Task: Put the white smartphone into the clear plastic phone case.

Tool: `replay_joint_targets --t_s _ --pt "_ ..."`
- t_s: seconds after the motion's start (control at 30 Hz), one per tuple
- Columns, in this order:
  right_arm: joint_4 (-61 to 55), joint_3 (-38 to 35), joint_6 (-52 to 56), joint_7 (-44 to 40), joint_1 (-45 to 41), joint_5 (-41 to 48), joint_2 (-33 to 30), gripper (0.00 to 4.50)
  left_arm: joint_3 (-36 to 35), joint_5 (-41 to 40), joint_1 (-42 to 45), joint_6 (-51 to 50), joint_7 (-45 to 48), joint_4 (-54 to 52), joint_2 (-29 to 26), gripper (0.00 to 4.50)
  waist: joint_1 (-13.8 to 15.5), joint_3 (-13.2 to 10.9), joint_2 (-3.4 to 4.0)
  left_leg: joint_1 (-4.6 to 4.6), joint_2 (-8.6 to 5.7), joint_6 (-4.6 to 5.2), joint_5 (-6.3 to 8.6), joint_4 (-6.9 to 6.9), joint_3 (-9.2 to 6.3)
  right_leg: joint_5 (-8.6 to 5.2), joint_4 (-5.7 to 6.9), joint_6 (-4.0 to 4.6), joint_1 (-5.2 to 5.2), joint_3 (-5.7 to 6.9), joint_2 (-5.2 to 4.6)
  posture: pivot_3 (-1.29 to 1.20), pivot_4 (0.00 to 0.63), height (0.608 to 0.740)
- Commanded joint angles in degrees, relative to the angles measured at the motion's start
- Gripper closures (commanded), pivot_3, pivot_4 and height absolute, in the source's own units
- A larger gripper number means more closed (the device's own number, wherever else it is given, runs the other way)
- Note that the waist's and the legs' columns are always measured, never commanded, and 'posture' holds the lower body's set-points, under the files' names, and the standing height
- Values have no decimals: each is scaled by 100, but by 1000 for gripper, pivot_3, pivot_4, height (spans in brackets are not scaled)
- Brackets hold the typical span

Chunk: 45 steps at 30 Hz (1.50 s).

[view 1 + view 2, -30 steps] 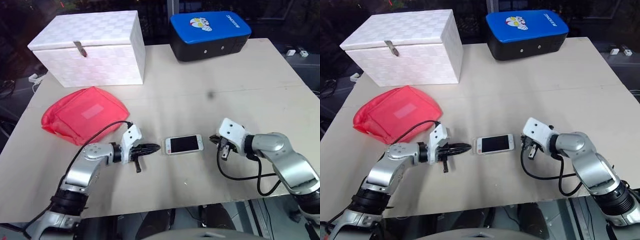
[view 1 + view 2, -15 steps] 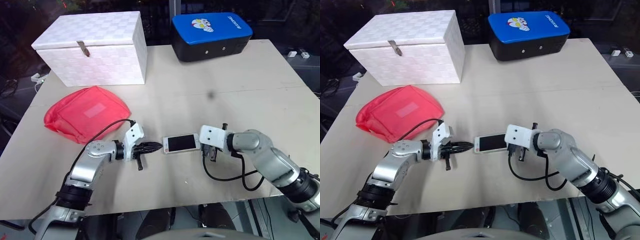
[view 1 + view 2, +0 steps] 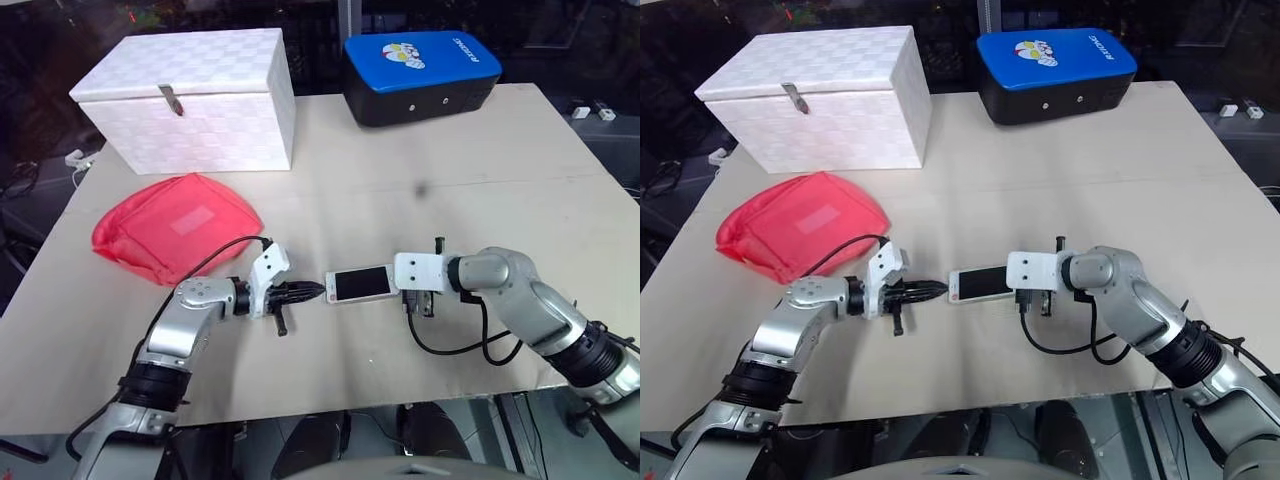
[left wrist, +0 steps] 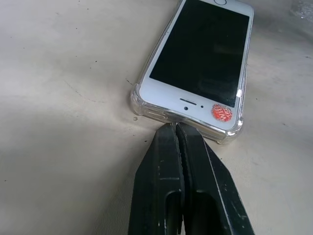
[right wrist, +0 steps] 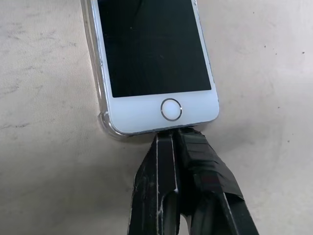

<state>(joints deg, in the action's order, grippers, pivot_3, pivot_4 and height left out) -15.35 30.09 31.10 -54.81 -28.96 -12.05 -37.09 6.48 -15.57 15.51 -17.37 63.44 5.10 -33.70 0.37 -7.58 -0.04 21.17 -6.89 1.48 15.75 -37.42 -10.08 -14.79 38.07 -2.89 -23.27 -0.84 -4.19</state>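
- You had the white smartphone [image 3: 359,284] lying flat, screen up, near the front middle of the table [image 3: 480,190], with the clear plastic phone case [image 4: 138,104] already wrapped around its edge; in both wrist views the transparent lip showed at the corners.
- Your left gripper [image 4: 175,128] was pinched shut on nothing, its tips at the speaker end of the phone. Your right gripper [image 5: 175,131] was likewise closed and empty, its tips at the home-button end.
- With the phone squeezed between two narrow points, a push that was off-centre could have spun it on the smooth table, since neither tool actually held it.
- If one arm had pressed harder than the other, the phone and case would probably have slid together toward the weaker side instead of seating deeper.
- I could not tell whether every corner was fully snapped in; the left corner by the home button seemed to show the most case lip, so pressure there might have popped that corner out.
- A tip riding up over the rim could have scraped the screen or tipped the far end off the table.
- The red pouch [image 3: 175,225] and white box [image 3: 190,100] sat well apart, so they posed no real snag.
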Motion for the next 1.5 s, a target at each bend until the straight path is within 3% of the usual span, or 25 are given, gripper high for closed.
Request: replay_joint_targets --t_s 0.03,0.3,0.63,1.07,1.2,1.5 --pt "-373 -222 -91 -142 125 377 122 4500 6 -35 65 -53 -107 -111 91 4448 35 0 0 1 0 0 0 0 0 0 0 0 -1 -1 0 0 150 740" --pt "-922 -1580 594 241 873 1177 205 4500 -560 -558 53 -251 272 -258 -390 4448 -23 -7 -5 55 2 -1 -1 -2 1 2 2 3 -50 -3 2 0 150 740" --pt "-1274 -2037 1272 659 990 2066 665 4500 21 -434 503 -534 119 -307 88 4448 -69 -11 -7 59 2 3 2 -2 2 2 -8 3 -48 -2 0 0 150 740" --pt "-276 -1016 1689 791 346 1953 735 4500 456 167 531 -188 -65 267 206 4448 -115 -11 -9 53 3 3 1 -3 5 2 -4 3 -45 -4 1 0 150 740" --pt "334 -520 2206 563 30 1907 577 4500 455 180 491 -167 -128 189 247 4448 -114 1 -14 45 2 3 1 -5 6 2 -2 3 -37 -5 1 0 150 740" --pt "1147 276 2060 -54 -262 1778 360 4500 487 163 331 -188 -239 10 281 4448 -108 94 -42 33 3 3 2 -5 5 2 -3 2 -30 -4 1 0 150 740"
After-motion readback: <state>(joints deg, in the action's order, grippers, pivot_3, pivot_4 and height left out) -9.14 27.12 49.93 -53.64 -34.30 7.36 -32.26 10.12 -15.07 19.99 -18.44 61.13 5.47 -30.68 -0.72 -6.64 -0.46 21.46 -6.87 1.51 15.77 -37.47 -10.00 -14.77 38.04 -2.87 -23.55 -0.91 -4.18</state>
